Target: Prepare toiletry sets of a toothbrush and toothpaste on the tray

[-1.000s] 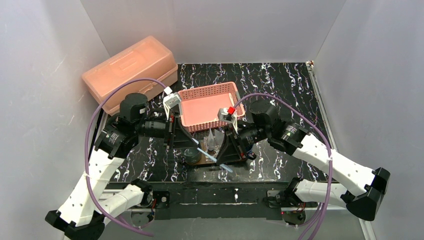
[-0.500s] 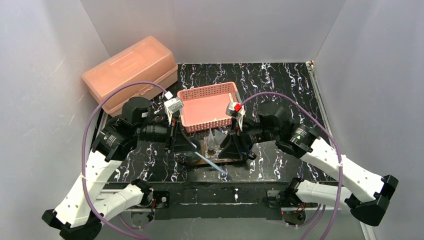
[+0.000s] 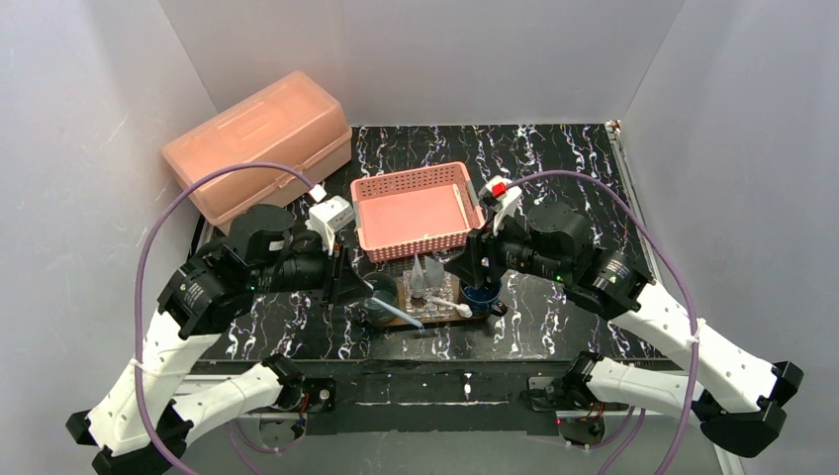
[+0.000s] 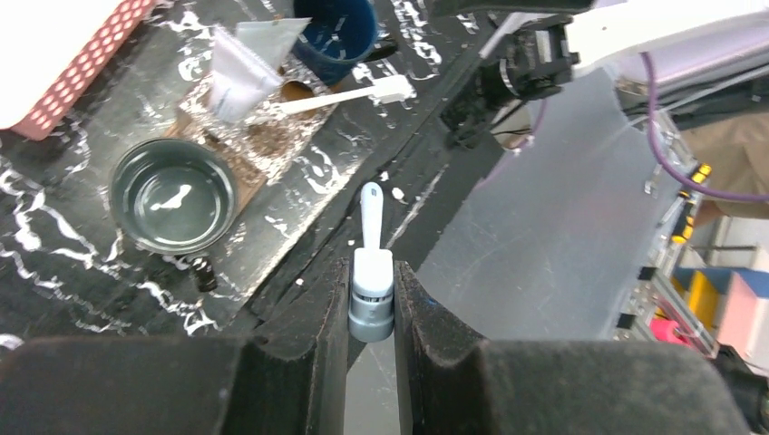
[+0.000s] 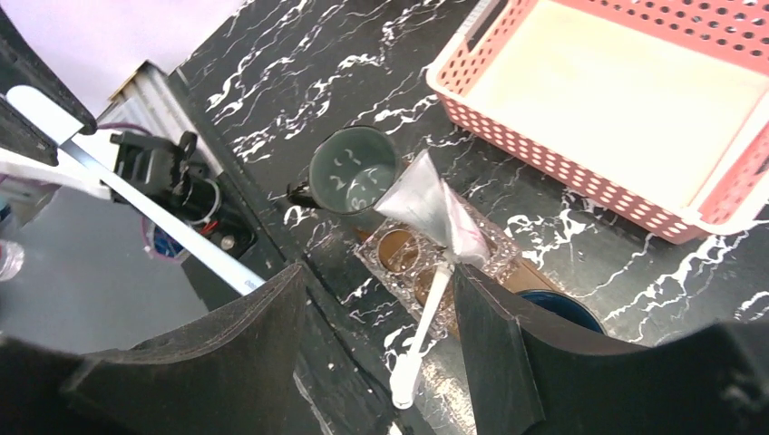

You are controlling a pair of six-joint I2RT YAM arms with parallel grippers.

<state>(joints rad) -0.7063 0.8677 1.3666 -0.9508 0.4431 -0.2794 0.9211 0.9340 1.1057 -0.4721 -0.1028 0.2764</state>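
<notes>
Tray (image 4: 272, 140) on black white-veined table (image 3: 574, 158), white walls (image 3: 475, 59) around.

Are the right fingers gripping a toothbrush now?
No, the right fingers stand open, and the toothbrush lies loose on the tray.

tray (image 3: 405, 289) just near of pink basket (image 3: 411, 213); two toothpaste tubes (image 3: 425, 274) and one toothbrush (image 3: 450, 307) on it. left end effector (image 3: 358, 288) holds second toothbrush (image 3: 398, 311), angled over tray's left end. right end effector (image 3: 475, 269) hangs at tray's right end.
</notes>
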